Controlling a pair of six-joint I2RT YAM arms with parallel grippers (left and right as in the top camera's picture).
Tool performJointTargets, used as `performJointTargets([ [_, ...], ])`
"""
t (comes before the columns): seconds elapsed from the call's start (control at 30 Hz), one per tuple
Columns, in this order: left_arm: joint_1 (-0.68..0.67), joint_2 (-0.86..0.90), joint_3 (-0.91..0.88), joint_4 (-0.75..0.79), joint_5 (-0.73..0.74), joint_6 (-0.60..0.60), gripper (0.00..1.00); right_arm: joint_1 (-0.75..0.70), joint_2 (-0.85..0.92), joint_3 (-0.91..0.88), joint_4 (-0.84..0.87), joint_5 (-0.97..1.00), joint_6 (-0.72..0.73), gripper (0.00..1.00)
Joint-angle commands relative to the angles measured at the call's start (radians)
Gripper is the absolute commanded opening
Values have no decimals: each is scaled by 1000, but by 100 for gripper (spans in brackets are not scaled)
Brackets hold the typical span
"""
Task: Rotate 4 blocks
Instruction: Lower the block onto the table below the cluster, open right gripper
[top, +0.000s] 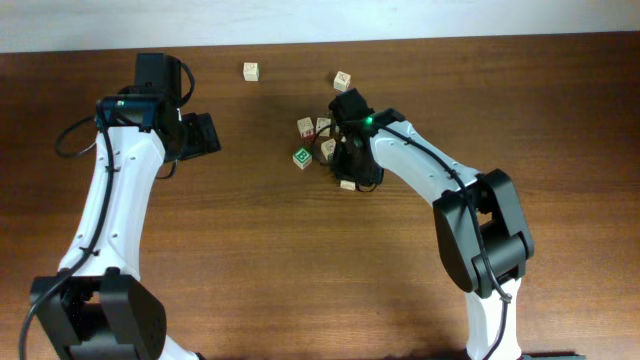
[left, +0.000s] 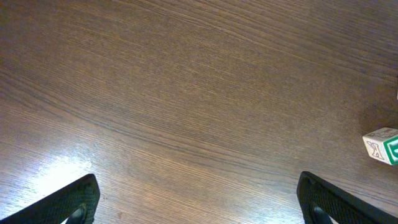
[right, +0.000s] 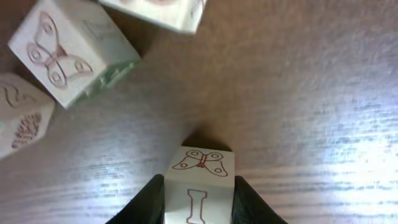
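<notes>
right tool (right: 200, 202) pinching I block (right: 199, 168) by two opposite sides, another block (right: 18, 121) ahead to its left, left tool (left: 199, 199) spread wide above the worktop (left: 186, 93), green block (left: 384, 145) ahead-right of it, not touching

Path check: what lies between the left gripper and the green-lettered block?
Only bare table between left gripper and green-lettered block, per the overhead view.

A dark brown wood-grain table (top: 230, 260) fills the view, a pale strip (top: 300, 18) along its far edge.
</notes>
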Motion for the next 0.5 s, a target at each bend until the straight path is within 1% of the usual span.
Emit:
performJointTargets([
  [0.0,-2,5,13,1,-12,-13,99,5,18,-2,-86,-59,0,31],
  [0.17,-2,5,13,1,-12,-13,99,5,17,-2,-256,-82,-1,32],
  [0.27,-2,5,13,1,-11,-13,99,5,17,-2,-309,-89,-24,34],
  [0.3,-2,5,13,1,-11,-13,99,5,16,-2,-309,-96,-47,40],
  [0.4,-2,5,13,2,-11,-13,99,3,14,49,-320,-98,-128,53],
  [0.47,-2,5,13,2,-11,-13,99,-6,13,153,-356,-85,-190,65],
])
